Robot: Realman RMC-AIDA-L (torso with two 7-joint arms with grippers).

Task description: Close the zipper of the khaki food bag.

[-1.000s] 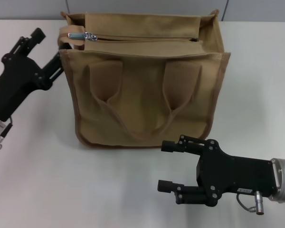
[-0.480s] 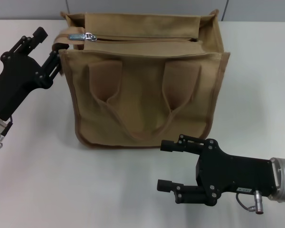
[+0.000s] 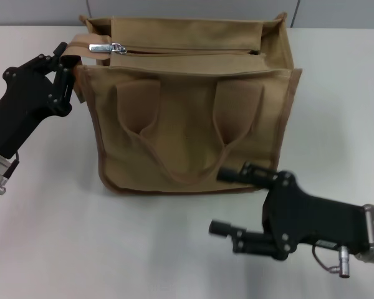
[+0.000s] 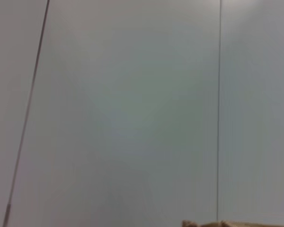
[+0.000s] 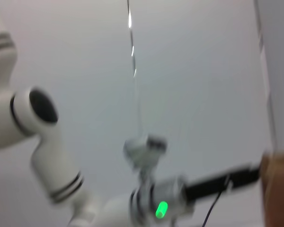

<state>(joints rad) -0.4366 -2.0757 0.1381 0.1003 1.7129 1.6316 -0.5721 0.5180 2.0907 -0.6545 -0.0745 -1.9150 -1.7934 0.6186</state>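
The khaki food bag (image 3: 193, 124) stands upright in the middle of the white table in the head view. Its zipper (image 3: 187, 51) runs along the top, with the silver slider and pull tab (image 3: 109, 47) at the left end. My left gripper (image 3: 63, 62) is at the bag's top left corner, closing on the khaki end tab (image 3: 71, 48) of the zipper tape. My right gripper (image 3: 227, 200) is open and empty, low in front of the bag's right front corner. A sliver of khaki fabric shows in the left wrist view (image 4: 227, 223) and the right wrist view (image 5: 279, 189).
The white table (image 3: 50, 218) spreads around the bag, with a grey wall behind. The right wrist view shows my left arm (image 5: 61, 179) with a green light (image 5: 161, 208). The bag's two handles (image 3: 181, 168) hang down its front.
My left gripper's fingers are coming together on the end tab at the bag's top left corner. My right gripper has shifted slightly right and tilted, still open.
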